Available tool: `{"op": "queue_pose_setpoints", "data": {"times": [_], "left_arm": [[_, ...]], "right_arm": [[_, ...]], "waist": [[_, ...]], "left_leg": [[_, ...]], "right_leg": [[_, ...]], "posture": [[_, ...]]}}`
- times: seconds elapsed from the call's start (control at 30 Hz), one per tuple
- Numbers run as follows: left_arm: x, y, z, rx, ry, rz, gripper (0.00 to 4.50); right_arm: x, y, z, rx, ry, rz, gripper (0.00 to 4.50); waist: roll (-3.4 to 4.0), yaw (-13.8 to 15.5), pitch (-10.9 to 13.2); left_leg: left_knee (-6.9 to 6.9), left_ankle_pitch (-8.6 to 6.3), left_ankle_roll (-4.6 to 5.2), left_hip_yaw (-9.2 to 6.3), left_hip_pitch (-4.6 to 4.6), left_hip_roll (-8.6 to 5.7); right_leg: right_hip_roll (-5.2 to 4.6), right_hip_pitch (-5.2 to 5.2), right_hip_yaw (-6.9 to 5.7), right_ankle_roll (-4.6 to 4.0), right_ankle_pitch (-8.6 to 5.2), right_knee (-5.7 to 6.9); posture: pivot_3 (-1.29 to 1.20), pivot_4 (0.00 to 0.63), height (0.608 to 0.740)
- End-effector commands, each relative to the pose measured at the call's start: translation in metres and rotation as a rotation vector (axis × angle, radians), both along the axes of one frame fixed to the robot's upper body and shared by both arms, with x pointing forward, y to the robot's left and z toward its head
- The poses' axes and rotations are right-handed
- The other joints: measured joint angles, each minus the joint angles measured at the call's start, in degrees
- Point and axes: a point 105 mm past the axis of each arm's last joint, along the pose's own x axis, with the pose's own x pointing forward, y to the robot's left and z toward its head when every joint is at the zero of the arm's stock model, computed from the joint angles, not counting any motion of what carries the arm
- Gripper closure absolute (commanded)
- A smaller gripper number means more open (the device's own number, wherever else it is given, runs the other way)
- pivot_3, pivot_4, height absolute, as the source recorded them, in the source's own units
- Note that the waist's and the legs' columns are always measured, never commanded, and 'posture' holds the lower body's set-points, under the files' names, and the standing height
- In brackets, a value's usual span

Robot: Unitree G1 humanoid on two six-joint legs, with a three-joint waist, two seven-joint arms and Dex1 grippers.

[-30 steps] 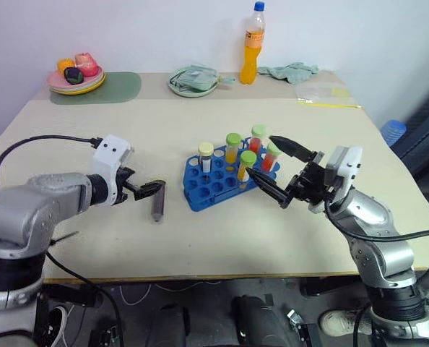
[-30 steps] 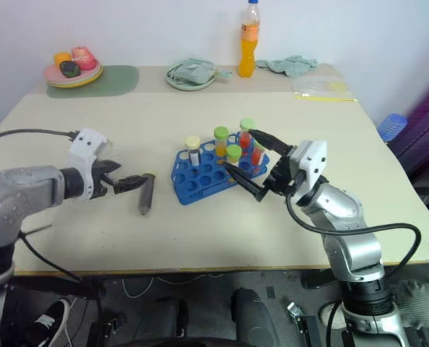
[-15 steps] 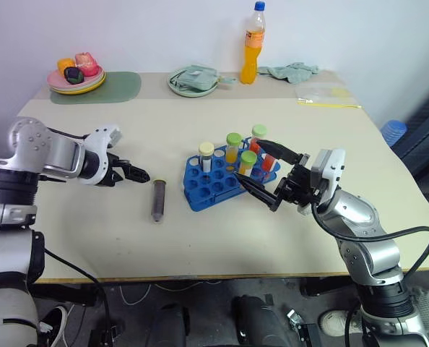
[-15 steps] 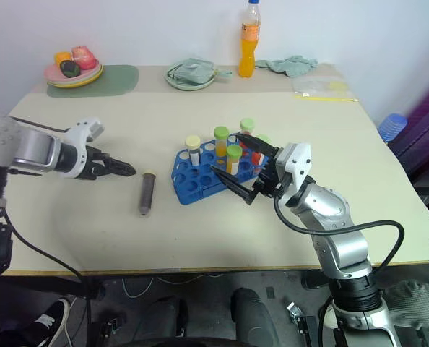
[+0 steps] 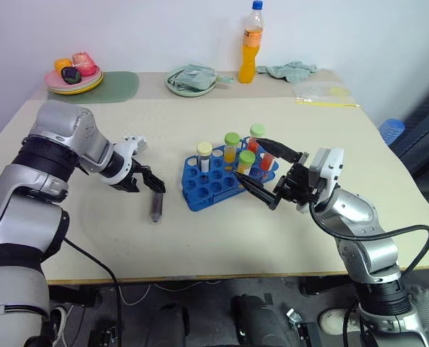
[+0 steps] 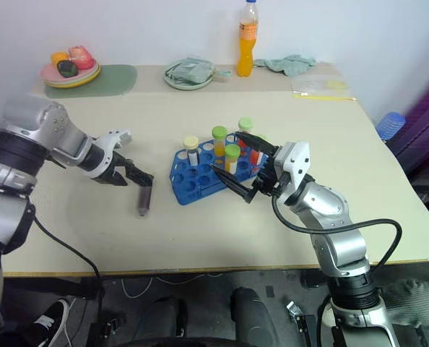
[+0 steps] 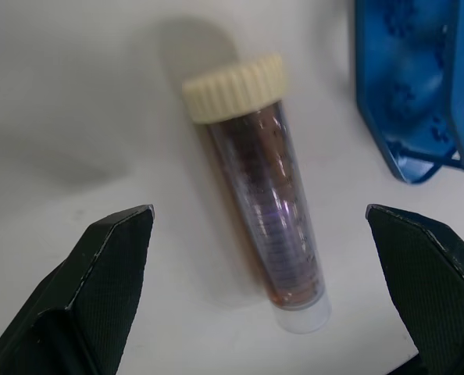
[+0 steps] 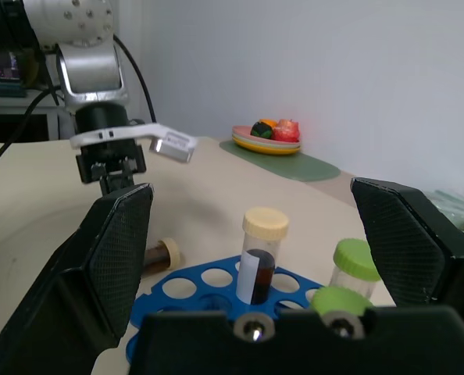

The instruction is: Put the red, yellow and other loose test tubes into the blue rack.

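While loose tube [image 7: 255, 195] lies just left of blue rack [image 5: 214, 189], you have left gripper [image 5: 151, 184] spread above it, pointing down; right gripper [image 5: 266, 173] spread beside rack.

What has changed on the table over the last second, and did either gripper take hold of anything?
The left gripper drew back from the loose brown tube, then swung in again and now points down over it, jaws open, nothing held. The right gripper shifted slightly toward the blue rack, open and empty. The tube lies where it was on the table; the rack and its tubes are unchanged.
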Motion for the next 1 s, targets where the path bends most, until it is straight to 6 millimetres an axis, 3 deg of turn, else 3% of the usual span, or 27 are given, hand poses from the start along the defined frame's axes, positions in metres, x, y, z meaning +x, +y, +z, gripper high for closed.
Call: {"op": "queue_pose_setpoints", "data": {"times": [0.03, 0.27, 0.5, 0.6, 0.77, 0.8, 1.0], "left_arm": [[0.005, -0.002, 0.008, 0.016, -0.025, 0.005, 0.00], [0.008, -0.017, -0.013, 0.011, 0.008, 0.018, 0.00], [0.006, -0.018, -0.027, 0.030, 0.029, 0.027, 0.00], [0.005, -0.023, -0.033, 0.016, 0.041, 0.033, 0.84], [0.008, -0.021, -0.032, 0.007, 0.027, 0.064, 3.36], [0.009, -0.020, -0.031, 0.008, 0.018, 0.071, 3.66], [0.017, -0.013, -0.017, -0.033, -0.041, 0.141, 3.71]], "right_arm": [[-0.003, -0.001, 0.007, 0.017, -0.038, -0.007, 0.02], [-0.002, 0.001, 0.007, 0.024, -0.041, -0.014, 0.02], [-0.003, -0.001, 0.006, 0.021, -0.038, -0.024, 0.02], [-0.002, -0.002, 0.006, 0.019, -0.039, -0.034, 0.00], [-0.001, -0.004, 0.006, 0.012, -0.042, -0.048, 0.00], [0.000, -0.005, 0.005, 0.011, -0.042, -0.051, 0.00], [0.000, -0.005, 0.005, 0.007, -0.044, -0.053, 0.00]], "waist": [[0.00, 0.0, 0.0], [0.03, 0.1, 0.0], [0.09, 0.2, -0.1], [0.16, 0.3, -0.1], [0.15, 0.8, -0.1], [0.16, 0.9, -0.1], [0.14, 1.1, -0.1]], "left_leg": [[0.01, 0.00, 0.00, 0.00, -0.01, -0.01], [0.02, 0.00, 0.00, 0.00, -0.01, -0.02], [0.04, 0.00, 0.00, 0.00, 0.07, -0.04], [0.04, 0.00, 0.00, 0.00, 0.25, -0.04], [0.05, 0.00, 0.00, -0.02, 0.24, -0.08], [0.05, 0.00, 0.00, -0.01, 0.23, -0.08], [0.05, 0.00, 0.00, -0.02, 0.24, -0.07]], "right_leg": [[-0.01, 0.00, 0.00, 0.00, 0.00, -0.01], [-0.03, 0.00, 0.00, 0.15, 0.08, -0.02], [-0.05, 0.09, 0.00, 0.16, 0.09, 0.01], [-0.06, 0.28, 0.00, 0.15, 0.08, 0.01], [-0.09, 0.31, -0.01, 0.17, 0.07, -0.02], [-0.09, 0.31, -0.01, 0.18, 0.07, -0.03], [-0.08, 0.29, -0.01, 0.18, 0.07, -0.01]], "posture": [[0.00, 0.150, 0.740], [0.00, 0.150, 0.740], [0.00, 0.150, 0.740], [0.00, 0.150, 0.740], [0.00, 0.150, 0.740], [0.00, 0.150, 0.740], [0.00, 0.150, 0.740]]}}
